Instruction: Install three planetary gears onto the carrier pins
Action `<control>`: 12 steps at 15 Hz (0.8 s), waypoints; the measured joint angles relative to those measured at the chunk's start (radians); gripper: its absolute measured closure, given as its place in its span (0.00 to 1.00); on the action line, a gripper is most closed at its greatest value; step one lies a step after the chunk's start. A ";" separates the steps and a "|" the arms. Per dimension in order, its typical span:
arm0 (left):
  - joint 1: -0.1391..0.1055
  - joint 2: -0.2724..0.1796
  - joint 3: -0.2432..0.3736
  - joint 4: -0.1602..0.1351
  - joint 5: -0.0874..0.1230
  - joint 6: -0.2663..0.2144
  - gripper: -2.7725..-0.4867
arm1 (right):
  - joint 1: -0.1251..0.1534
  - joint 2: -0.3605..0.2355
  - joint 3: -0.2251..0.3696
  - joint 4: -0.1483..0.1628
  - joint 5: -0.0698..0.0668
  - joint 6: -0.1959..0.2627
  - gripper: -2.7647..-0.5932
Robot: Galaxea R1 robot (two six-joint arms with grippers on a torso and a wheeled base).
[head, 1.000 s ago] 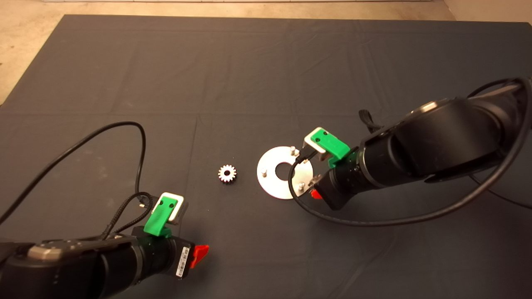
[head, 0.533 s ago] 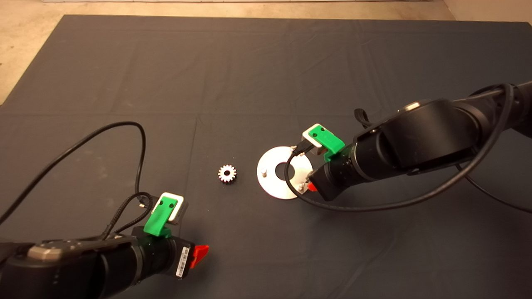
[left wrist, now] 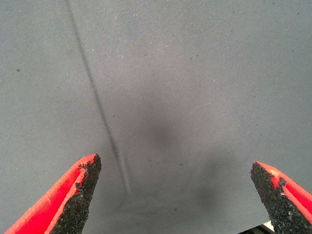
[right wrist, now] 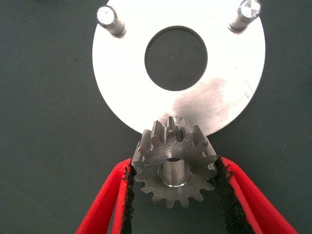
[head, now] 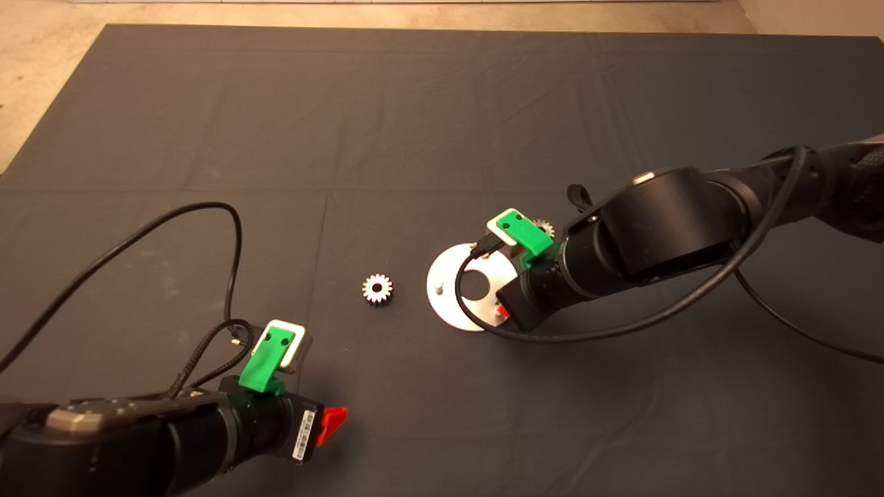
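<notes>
From above, the round silver disc (head: 449, 290) lies flat on the dark mat (head: 414, 124), near the middle. The right arm comes in from the right side, and the right gripper (head: 503, 311) hangs over the near right edge of the disc. Only a bit of red shows there, so this view does not tell how the fingers stand. One pin (head: 438, 284) sticks up on the left part of the disc. A loose gear (head: 377, 288) lies flat on the mat just left of the disc, apart from it. Another gear (head: 543, 227) peeks out behind the green block on the right arm, on the far side of the disc. The left gripper (head: 333, 420) waits at the lower left, well away from the disc and the gears.

In the left wrist view, the two red fingers (left wrist: 63, 195) are spread wide apart. Only bare mat lies between them, and they hold nothing.

In the right wrist view, the right gripper (right wrist: 173, 183) is closed on a held gear (right wrist: 174, 165). One black pad (right wrist: 128, 192) touches each side of it. No pin shows in the gear's middle hole. The gear is held up near the edge of the disc (right wrist: 214, 97) nearest the fingers. Two bare pins (right wrist: 111, 20) stand on the far part of the disc, one on each side of the big hole.
</notes>
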 joint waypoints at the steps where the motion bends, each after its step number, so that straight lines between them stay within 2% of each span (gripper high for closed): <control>1: 0.000 0.000 0.000 0.000 0.000 0.000 0.24 | -0.003 0.007 -0.003 -0.001 0.001 -0.011 0.80; 3: 0.000 0.000 0.000 0.000 0.000 0.000 0.24 | -0.017 0.011 -0.005 -0.002 0.002 -0.020 0.80; 8: 0.000 0.000 0.000 0.004 0.000 0.000 0.24 | -0.018 0.011 -0.012 -0.002 -0.001 -0.030 0.80; 10: 0.000 0.000 0.000 0.007 0.000 0.000 0.24 | -0.018 0.011 -0.013 -0.002 -0.006 -0.061 0.80; 12: 0.000 0.000 0.000 0.010 0.000 0.000 0.24 | -0.018 0.011 -0.021 -0.002 -0.011 -0.067 0.80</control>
